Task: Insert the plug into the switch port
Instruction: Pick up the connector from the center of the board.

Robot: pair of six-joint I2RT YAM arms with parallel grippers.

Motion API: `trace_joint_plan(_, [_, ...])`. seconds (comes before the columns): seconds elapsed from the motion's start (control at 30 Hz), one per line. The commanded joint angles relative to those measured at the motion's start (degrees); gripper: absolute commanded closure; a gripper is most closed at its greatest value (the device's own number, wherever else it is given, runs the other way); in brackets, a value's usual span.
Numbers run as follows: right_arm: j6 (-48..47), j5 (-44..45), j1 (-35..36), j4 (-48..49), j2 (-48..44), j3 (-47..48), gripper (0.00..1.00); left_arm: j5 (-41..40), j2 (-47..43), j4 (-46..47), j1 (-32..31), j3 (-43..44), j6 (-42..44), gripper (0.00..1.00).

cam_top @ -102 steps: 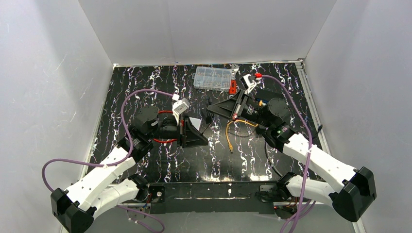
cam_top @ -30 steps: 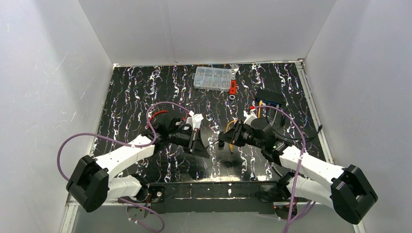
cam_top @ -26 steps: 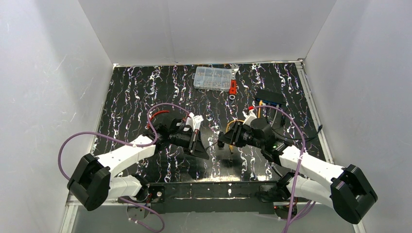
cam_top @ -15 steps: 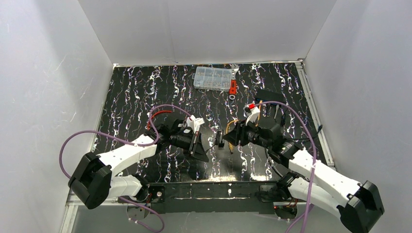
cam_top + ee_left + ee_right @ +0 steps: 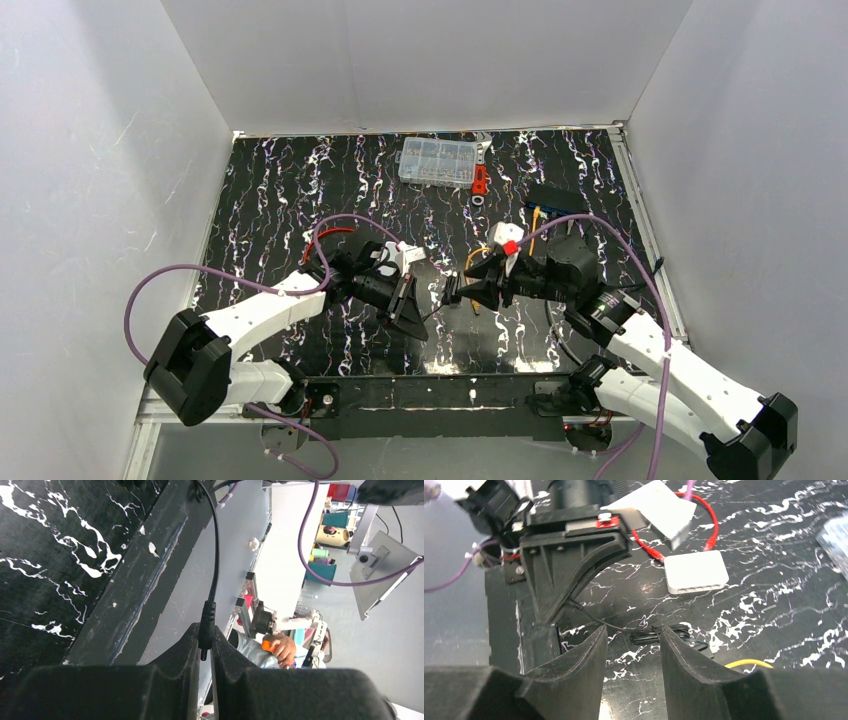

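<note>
Looking for the plug, we find it on a black lead, not yet in the switch (image 5: 556, 198). Right pincer (image 5: 633, 642) gapes, empty; left pincer (image 5: 205, 647) pinches that lead (image 5: 216, 555). Risk, we reckon: right pincer shuts on the orange cable, i.e. wrong cable.

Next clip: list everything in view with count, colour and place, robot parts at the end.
table: one, black with white marbling, under everything
organiser box: one, clear, far edge
small red item: one, red, beside the organiser box
switch box: one, black with blue edge, far right
orange cable: one, orange, on the table by the right gripper
white box: one, white-grey, behind the left gripper
red cable: one, red, beside the white box
thin black cable: one, black, coiled mid-table
left gripper: one, black, shut on the thin black cable
right gripper: one, black, open above the coil
</note>
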Motion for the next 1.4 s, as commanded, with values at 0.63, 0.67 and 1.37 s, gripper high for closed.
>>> trace_joint_plan(0.63, [-44.1, 4.6, 23.6, -15.0, 10.2, 11.7, 0.55, 9.0, -2.3, -5.2, -0.5, -0.1, 3.5, 1.00])
trace_joint_plan(0.67, [-44.6, 5.7, 24.2, -14.7, 10.8, 11.8, 0.56, 9.1, -2.3, -5.2, -0.5, -0.1, 3.5, 1.00])
trace_joint_plan(1.37, [-47.1, 5.6, 26.9, -11.9, 16.5, 13.5, 0.65, 10.0, -1.7, -7.7, -0.5, 0.1, 6.0, 1.00])
